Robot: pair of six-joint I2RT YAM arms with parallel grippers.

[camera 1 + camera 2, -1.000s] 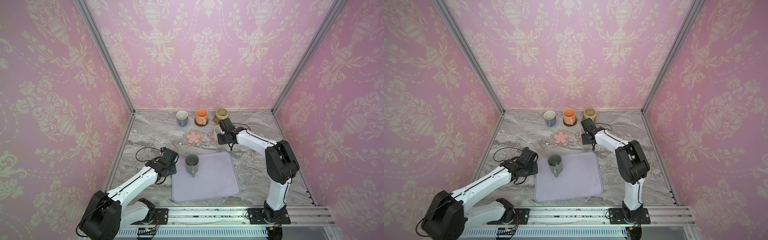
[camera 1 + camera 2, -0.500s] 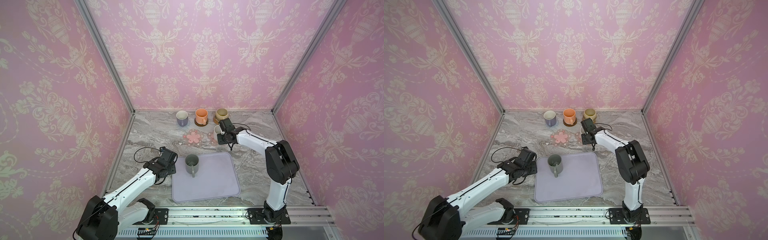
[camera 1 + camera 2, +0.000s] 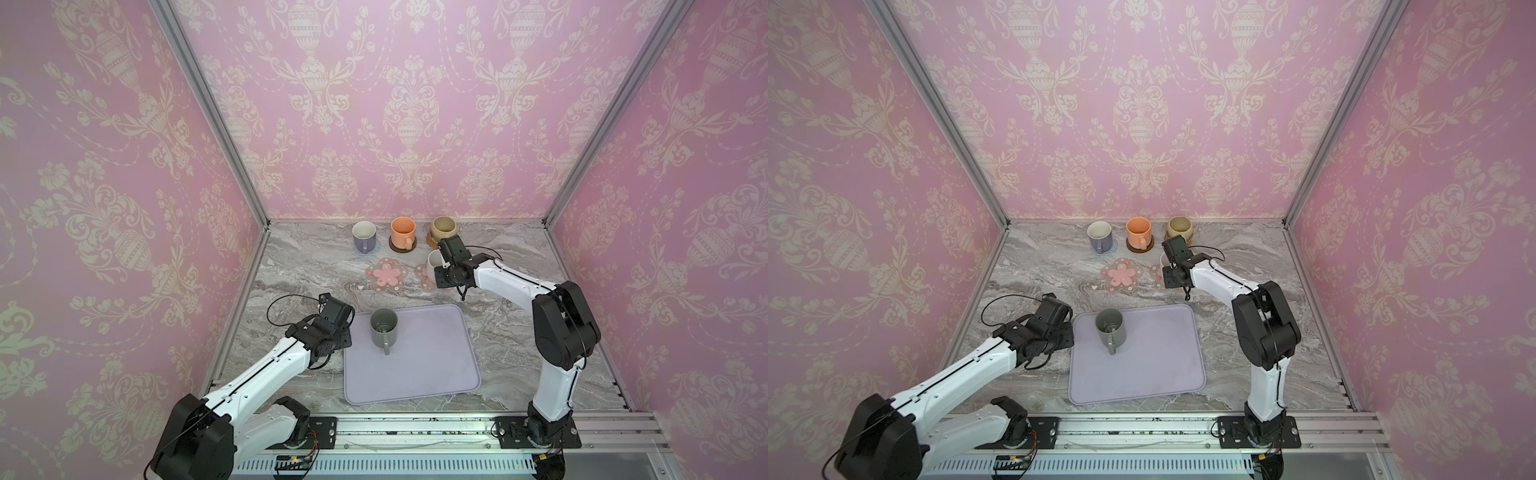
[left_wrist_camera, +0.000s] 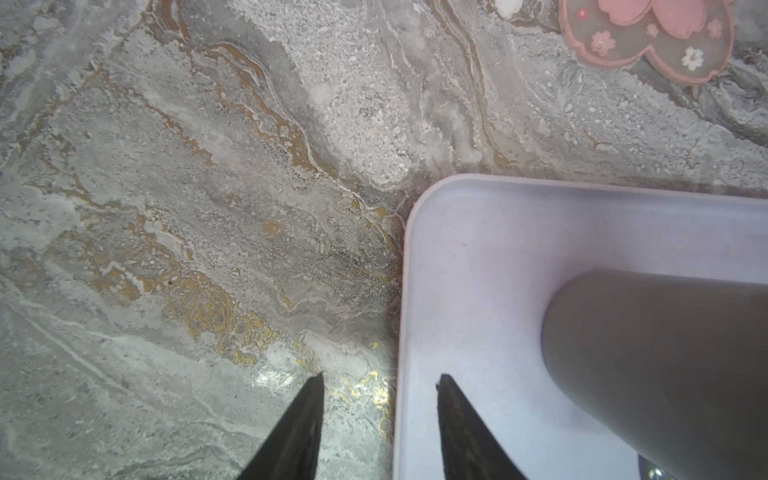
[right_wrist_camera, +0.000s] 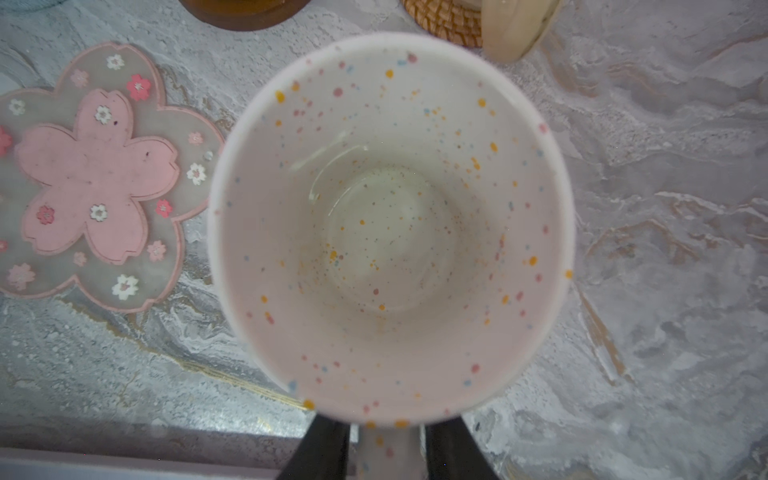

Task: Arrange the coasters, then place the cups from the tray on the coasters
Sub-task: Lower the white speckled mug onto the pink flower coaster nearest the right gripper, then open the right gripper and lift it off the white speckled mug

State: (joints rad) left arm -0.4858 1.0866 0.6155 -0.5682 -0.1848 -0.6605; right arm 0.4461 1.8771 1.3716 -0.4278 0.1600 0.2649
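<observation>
Your right hand (image 5: 388, 417) had fingers either side of the white speckled cup (image 5: 390, 224) handle; gripping or loose, can't tell. Cup was at the 2nd pink coaster (image 3: 422, 279). Left hand (image 4: 381, 375) was part-open, empty, at the tray (image 4: 478, 249) edge nr the grey cup (image 3: 383, 328).

Left arm (image 3: 266, 374), right arm (image 3: 511, 278): white links, black joints, looping black cables; dark tapered fingers (image 4: 299, 428).

1 cup (image 3: 383, 328) on tray (image 3: 436, 365); 3 cups (image 3: 364, 236) (image 3: 402, 232) (image 3: 443, 228) on coasters (image 3: 393, 247) behind tray.
</observation>
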